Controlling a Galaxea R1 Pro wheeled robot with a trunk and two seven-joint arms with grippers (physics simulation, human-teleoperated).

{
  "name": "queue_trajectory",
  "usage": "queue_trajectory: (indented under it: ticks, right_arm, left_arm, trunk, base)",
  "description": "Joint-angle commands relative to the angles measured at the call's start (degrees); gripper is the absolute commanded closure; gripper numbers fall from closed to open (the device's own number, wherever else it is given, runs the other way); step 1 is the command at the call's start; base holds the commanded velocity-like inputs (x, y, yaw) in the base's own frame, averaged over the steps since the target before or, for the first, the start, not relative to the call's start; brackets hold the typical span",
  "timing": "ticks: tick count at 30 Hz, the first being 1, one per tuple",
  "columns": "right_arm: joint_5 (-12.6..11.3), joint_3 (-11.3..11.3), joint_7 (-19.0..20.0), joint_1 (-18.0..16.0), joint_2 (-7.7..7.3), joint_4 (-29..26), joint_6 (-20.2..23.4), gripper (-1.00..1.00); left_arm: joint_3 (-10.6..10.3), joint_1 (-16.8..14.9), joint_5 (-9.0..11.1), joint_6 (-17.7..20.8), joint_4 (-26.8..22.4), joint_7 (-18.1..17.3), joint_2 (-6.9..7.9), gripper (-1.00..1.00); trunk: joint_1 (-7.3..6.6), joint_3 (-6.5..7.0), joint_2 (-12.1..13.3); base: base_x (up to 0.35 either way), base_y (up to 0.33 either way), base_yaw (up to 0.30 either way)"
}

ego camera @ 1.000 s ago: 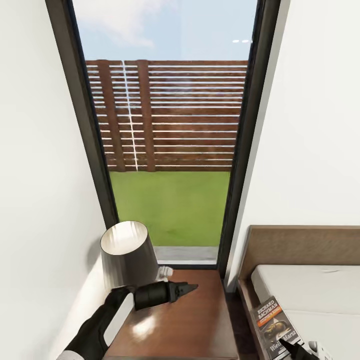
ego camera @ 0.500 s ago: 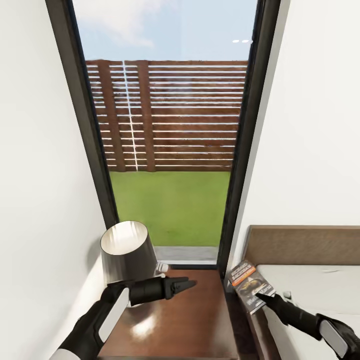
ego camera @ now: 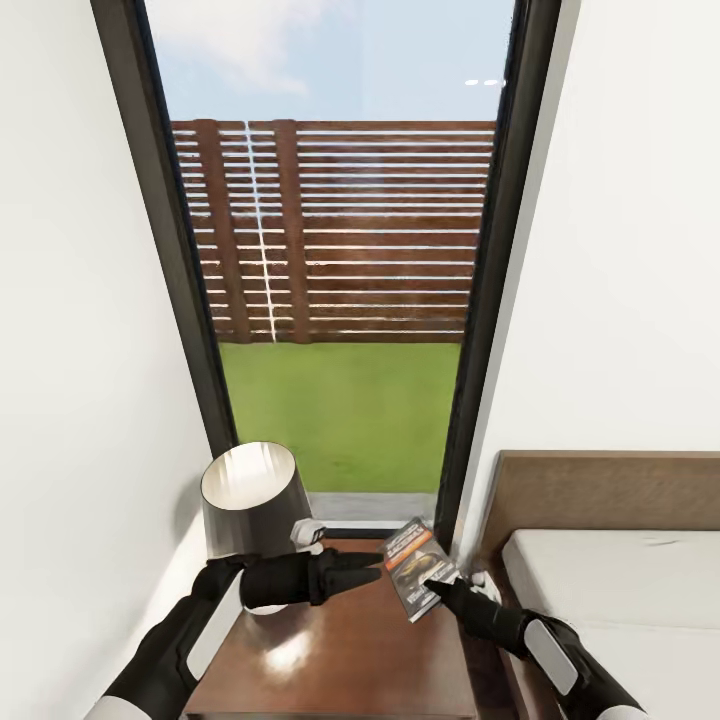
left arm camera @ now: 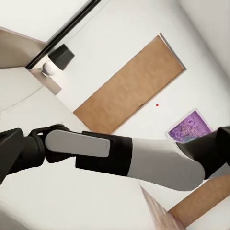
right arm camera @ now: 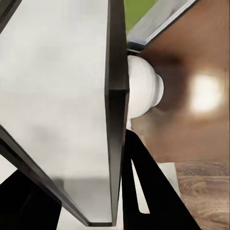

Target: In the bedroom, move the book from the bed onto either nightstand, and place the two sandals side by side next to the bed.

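Two black fingers (ego camera: 432, 588) of the right gripper (ego camera: 436, 590) pinch the book's (ego camera: 413, 565) lower edge at lower centre. Its dark cover with an orange band tilts above the nightstand's (ego camera: 340, 650) glossy right rear corner. Left gripper (ego camera: 368, 562) fingers are narrowed, empty, beside the lamp (ego camera: 255, 505). Bare wood lies below; bed (ego camera: 610, 580) at lower right.
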Motion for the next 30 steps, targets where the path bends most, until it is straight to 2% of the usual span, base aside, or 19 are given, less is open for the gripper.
queue_trajectory:
  ticks: [1,4,10,15,19,23,26,30]
  right_arm:
    - [-0.5,-0.1,-0.3,-0.1,0.49,0.0,0.3,1.0]
    - [-0.4,-0.1,-0.8,-0.1,2.16,0.0,0.1,1.0]
    - [-0.4,-0.1,-1.0,-0.1,3.04,0.1,-0.1,1.0]
    - [-0.4,-0.1,-1.1,-0.1,4.38,0.1,-0.2,1.0]
    - [-0.4,-0.1,-1.1,-0.1,5.28,0.1,-0.2,1.0]
    - [-0.5,0.0,-1.1,-0.1,5.66,0.3,-0.2,1.0]
    - [-0.5,0.0,-1.0,-0.1,5.69,0.4,0.0,1.0]
    - [-0.6,-0.1,-1.0,-0.1,5.65,0.5,0.2,1.0]
  left_arm:
    - [-0.2,0.0,0.5,0.6,0.0,0.1,0.04,-1.0]
    - [-0.2,0.0,0.4,0.6,0.0,0.9,-0.02,-1.0]
    - [-0.3,-0.1,0.4,0.6,0.1,2.9,-0.29,-1.0]
    - [-0.3,-0.3,0.5,1.4,-0.5,8.8,-2.17,-1.0]
    - [-0.2,-0.8,0.5,5.4,-3.0,12.9,-3.83,-1.0]
    - [-0.2,-1.2,0.6,8.6,-8.2,16.8,-5.06,-1.0]
    - [-0.3,-1.2,0.6,9.2,-11.6,18.0,-5.37,-1.0]
    - [-0.2,-1.2,0.5,9.5,-13.3,18.6,-5.44,-1.0]
  trunk:
    - [0.01,-0.08,-0.1]
    - [0.01,-0.08,-0.1]
    - [0.01,-0.08,-0.1]
    - [0.01,-0.08,-0.1]
    - [0.01,-0.08,-0.1]
    - [0.01,-0.08,-0.1]
    - [0.01,-0.08,-0.1]
    - [0.01,-0.08,-0.1]
  base:
    - [0.0,0.0,0.0]
    - [0.0,0.0,0.0]
    - [0.0,0.0,0.0]
    - [0.0,0.0,0.0]
    - [0.0,0.0,0.0]
    - [0.0,0.0,0.0]
    - [0.0,0.0,0.0]
    - [0.0,0.0,0.0]
